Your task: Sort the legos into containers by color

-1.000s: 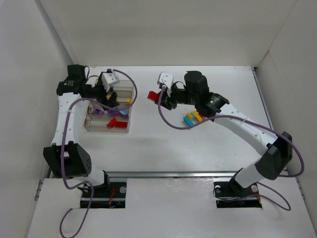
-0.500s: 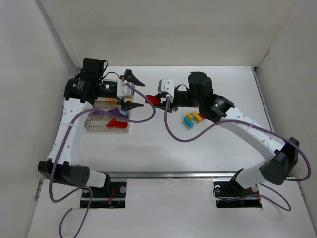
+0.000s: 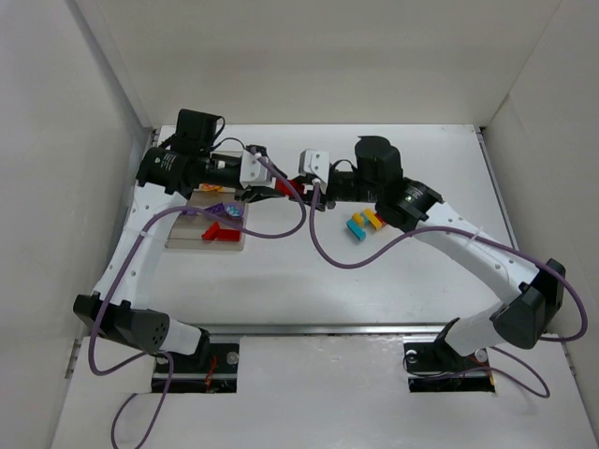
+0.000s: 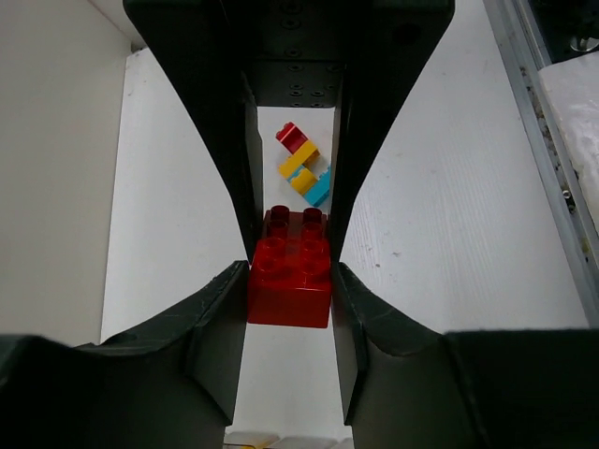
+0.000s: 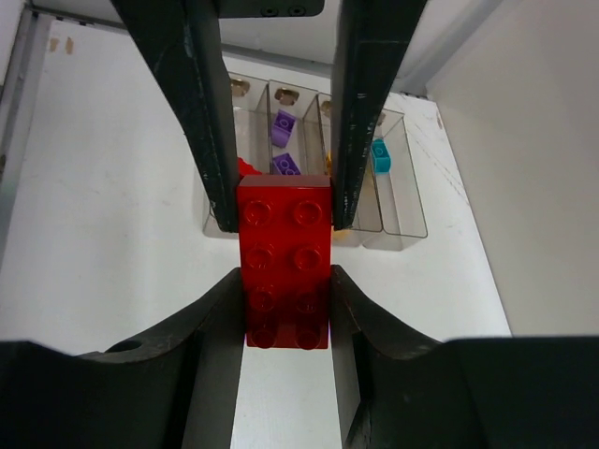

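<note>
Found a long red lego (image 5: 285, 271) held up off the surface (image 3: 281, 271), just beside the containers (image 3: 211, 241), with a tool at each end. Saw the right tool (image 5: 285, 313) clamped on the end nearest its own camera, with both sides of the brick pressed flush. Saw the left tool (image 4: 290, 299) likewise closed on the opposite end, with no gap on either flank. Judged this a hand-over caught mid-step, right arm to left, given the left arm's place nearer the containers. Noted purple, teal and a little red already lying in separate compartments, but could not place the yellow with any certainty. Spotted a joined cluster (image 3: 365, 223) of yellow, teal and red lying well apart on the right arm's side, not yet sorted. Reckoned the next move called for the right tool to let go with the left's grip maintained. Reckoned on a short carry over the row after that, and a drop into the compartment with the red pieces. Expected trouble mainly from a double release or a tug between the two arms.
</note>
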You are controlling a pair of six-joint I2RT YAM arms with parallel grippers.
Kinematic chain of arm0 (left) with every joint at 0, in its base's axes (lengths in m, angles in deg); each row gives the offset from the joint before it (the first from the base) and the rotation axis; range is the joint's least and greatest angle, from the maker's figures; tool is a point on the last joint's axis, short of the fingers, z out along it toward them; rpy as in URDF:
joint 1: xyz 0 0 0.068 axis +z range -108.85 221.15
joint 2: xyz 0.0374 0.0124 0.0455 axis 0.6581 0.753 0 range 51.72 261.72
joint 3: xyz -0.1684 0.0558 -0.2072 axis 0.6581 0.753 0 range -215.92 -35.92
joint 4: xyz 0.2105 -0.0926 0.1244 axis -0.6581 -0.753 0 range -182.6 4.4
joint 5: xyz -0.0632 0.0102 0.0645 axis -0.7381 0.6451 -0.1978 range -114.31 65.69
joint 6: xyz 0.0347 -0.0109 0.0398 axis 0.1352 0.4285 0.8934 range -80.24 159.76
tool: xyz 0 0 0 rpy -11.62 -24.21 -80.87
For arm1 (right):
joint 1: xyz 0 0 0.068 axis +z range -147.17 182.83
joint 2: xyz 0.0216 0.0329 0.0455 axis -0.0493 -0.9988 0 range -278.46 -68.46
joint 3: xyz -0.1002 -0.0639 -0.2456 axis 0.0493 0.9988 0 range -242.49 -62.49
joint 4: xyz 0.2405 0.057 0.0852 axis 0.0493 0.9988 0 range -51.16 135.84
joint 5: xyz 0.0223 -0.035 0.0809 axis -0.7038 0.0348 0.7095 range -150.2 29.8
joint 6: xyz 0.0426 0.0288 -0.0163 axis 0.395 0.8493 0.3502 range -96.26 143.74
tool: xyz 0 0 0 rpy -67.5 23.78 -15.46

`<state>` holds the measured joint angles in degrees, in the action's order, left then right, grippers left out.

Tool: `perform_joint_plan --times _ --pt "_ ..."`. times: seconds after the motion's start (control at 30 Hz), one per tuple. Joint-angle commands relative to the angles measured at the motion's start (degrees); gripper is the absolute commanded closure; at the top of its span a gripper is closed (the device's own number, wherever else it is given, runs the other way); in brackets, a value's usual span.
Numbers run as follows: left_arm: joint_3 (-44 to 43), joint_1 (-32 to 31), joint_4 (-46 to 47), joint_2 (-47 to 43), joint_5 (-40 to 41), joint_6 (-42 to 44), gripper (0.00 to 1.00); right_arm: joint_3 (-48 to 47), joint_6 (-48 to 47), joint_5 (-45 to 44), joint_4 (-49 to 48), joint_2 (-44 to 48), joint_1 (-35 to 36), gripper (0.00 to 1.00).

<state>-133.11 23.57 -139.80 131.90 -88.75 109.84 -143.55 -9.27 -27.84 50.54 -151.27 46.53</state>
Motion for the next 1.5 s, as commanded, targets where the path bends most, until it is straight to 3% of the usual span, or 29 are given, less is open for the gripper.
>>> perform_joint_plan --times 0.0,0.1,0.2,0.23,0.3,0.33,0.43,0.57,0.7,0.83,0.97,1.23,1.47 --pt "0.2 -0.3 4.3 -0.4 0.5 -2.8 0.69 -1.1 -0.6 2.3 -1.4 1.7 1.2 1.0" --pt "0.8 -0.8 4.9 -0.4 1.6 -4.7 0.73 -1.1 -0.6 2.3 -1.4 1.7 1.2 1.0" --pt "1.4 -0.8 4.9 -0.4 1.6 -4.7 0.86 -1.1 -0.6 1.7 -1.4 1.7 1.2 1.0" --pt "1.4 -0.8 4.9 -0.4 2.1 -5.3 0.97 -1.1 -0.6 1.7 -1.4 1.7 1.2 1.0" --pt "1.4 -0.8 4.9 -0.4 2.1 -6.0 1.0 -1.1 0.1 1.2 -1.4 1.7 1.2 0.94" --pt "1.4 -0.8 5.5 -0.4 3.0 -6.5 1.0 -1.1 0.8 0.7 -1.4 1.7 1.2 0.61" --pt "2.8 -0.8 6.7 -0.9 6.7 -10.0 1.0 -1.1 4.0 -2.9 -1.9 1.7 1.2 0.0" --pt "8.0 2.3 9.5 -1.5 12.4 -15.1 1.0 -1.1 8.0 -10.8 -2.5 1.7 1.2 0.0" --pt "16.5 10.4 10.2 -3.3 15.5 -16.4 1.0 0.3 9.1 -17.5 -3.0 2.2 1.2 0.0" --pt "26.0 21.9 10.2 -4.4 18.2 -13.2 1.0 2.3 9.1 -17.5 -3.0 2.7 1.2 0.0" --pt "32.4 29.2 10.2 -5.7 18.8 -8.8 1.0 2.8 9.1 -17.5 -3.5 2.7 1.2 0.0" --pt "35.4 33.5 18.9 -3.4 19.4 -13.8 1.0 2.8 9.1 -16.3 -3.5 1.5 1.2 0.0" --pt "36.1 35.4 20.5 0.8 24.4 -10.1 1.0 4.0 9.1 -17.4 -3.5 2.6 1.2 0.0"
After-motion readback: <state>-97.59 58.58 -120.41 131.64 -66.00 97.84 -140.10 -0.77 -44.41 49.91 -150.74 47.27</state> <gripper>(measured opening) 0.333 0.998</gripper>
